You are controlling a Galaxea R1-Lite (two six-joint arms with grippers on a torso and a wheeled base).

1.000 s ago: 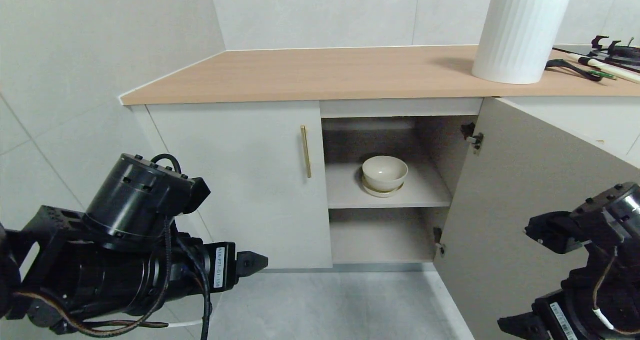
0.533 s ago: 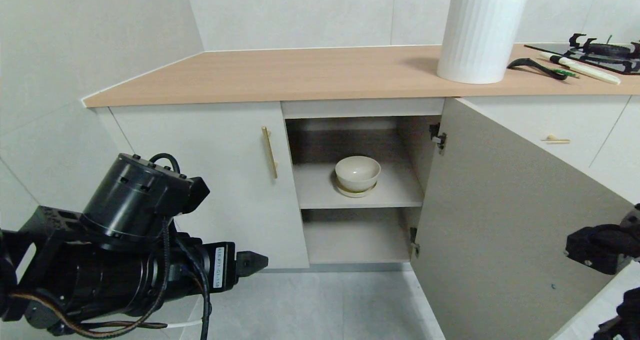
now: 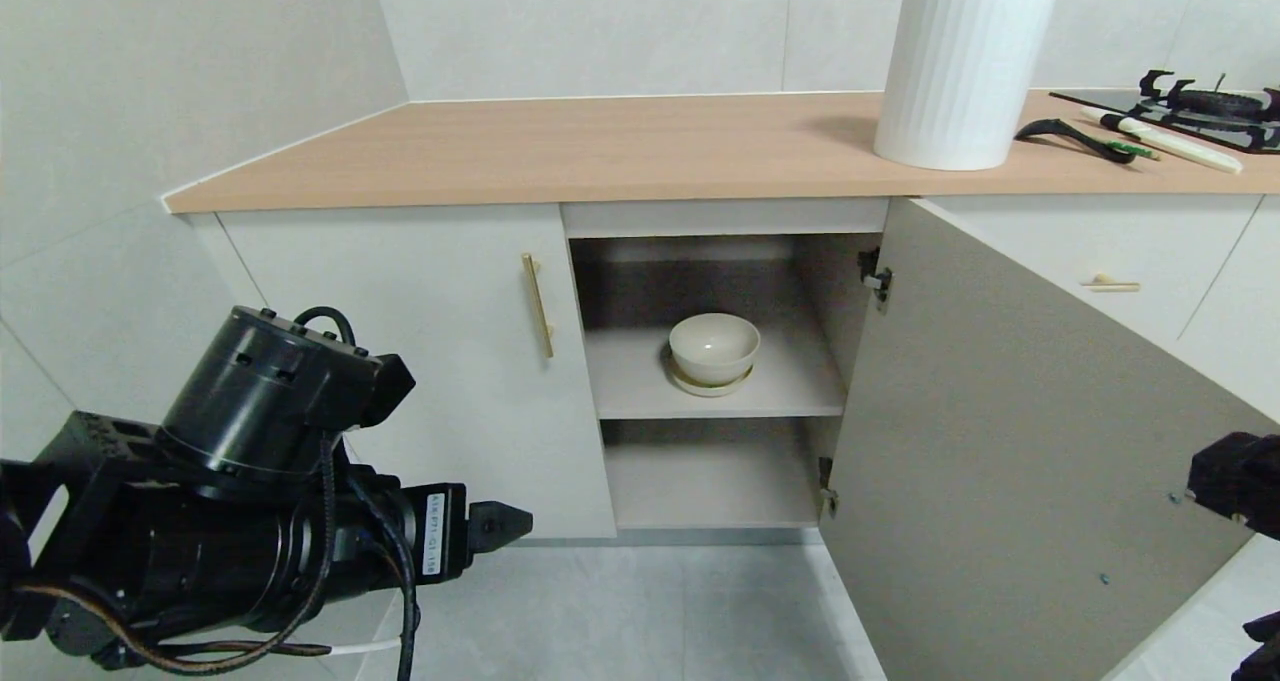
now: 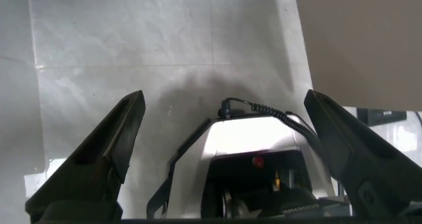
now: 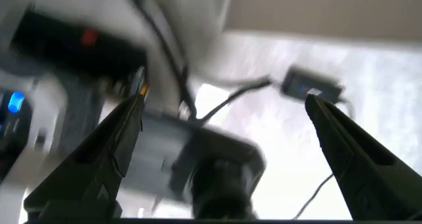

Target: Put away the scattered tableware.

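Bowl [image 3: 714, 346] upright, mouth up, on plate [image 3: 712, 388], upper shelf [image 3: 790, 381] of open cabinet [image 3: 722, 217] | left gripper [image 4: 224, 99] spread wide, empty, well above the floor | right gripper [image 5: 224, 100] spread wide, empty

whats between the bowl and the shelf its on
A small plate: the bowl sits on it, and the plate rests on the upper shelf of the open cabinet. The head view shows this.
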